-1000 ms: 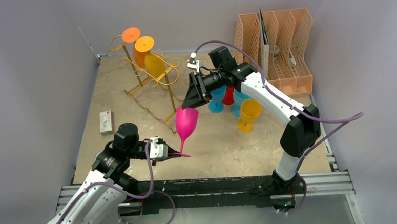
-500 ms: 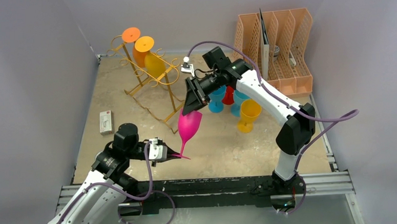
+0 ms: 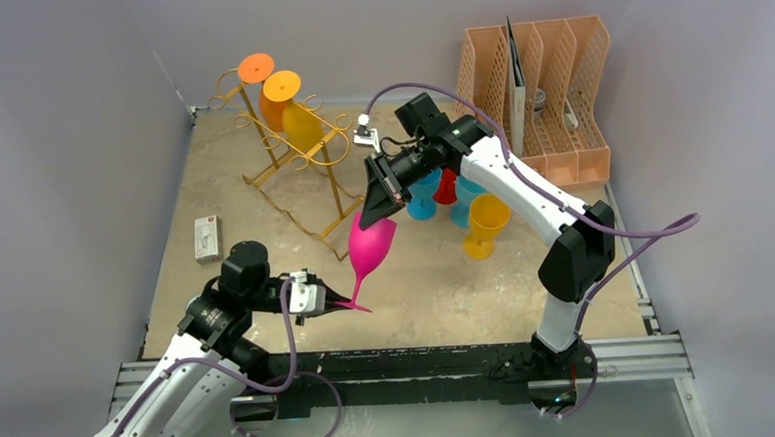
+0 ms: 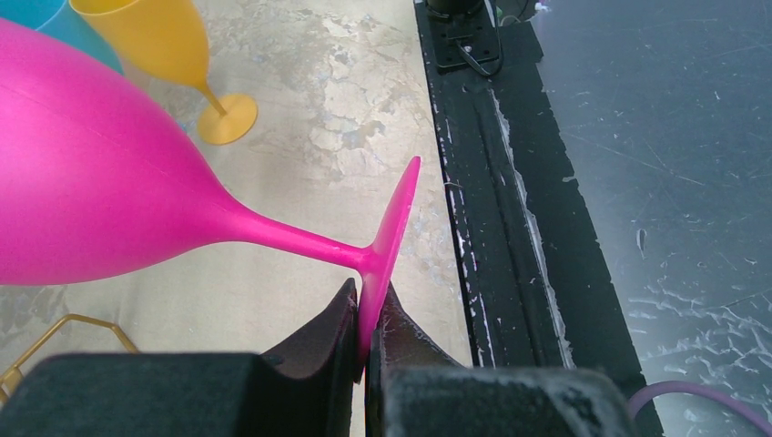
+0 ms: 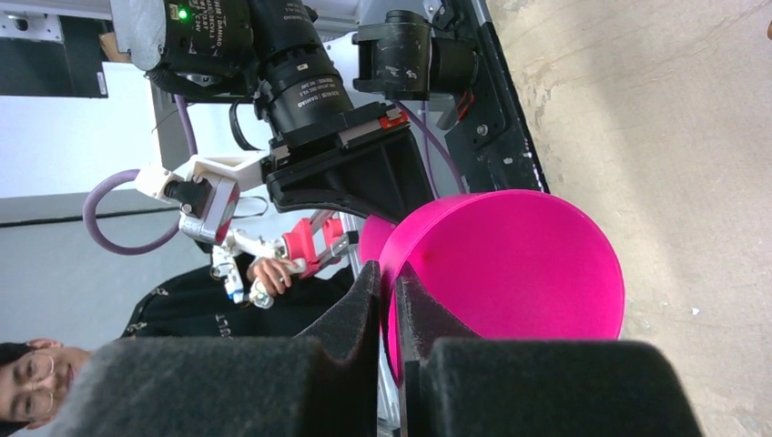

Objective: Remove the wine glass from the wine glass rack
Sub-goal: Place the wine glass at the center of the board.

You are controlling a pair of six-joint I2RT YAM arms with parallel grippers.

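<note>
Our left arm (image 3: pixel 176 375) sits low. The white forearm climbs from the near-left corner to a black wrist (image 3: pixel 241 276), then bends right, so the left jaws point across the tabletop (image 3: pixel 528 291), pretty much level. They're pinched tight on the foot of the pink wine glass (image 3: pixel 368 248). Our right arm (image 3: pixel 522 186) stands way taller: up from its base, elbow (image 3: pixel 578 254) out to the right, forearm reaching back and left, gripper tipped down-left. The right jaws are clamped on that same glass's rim, with the wall of the bowl between them.
</note>
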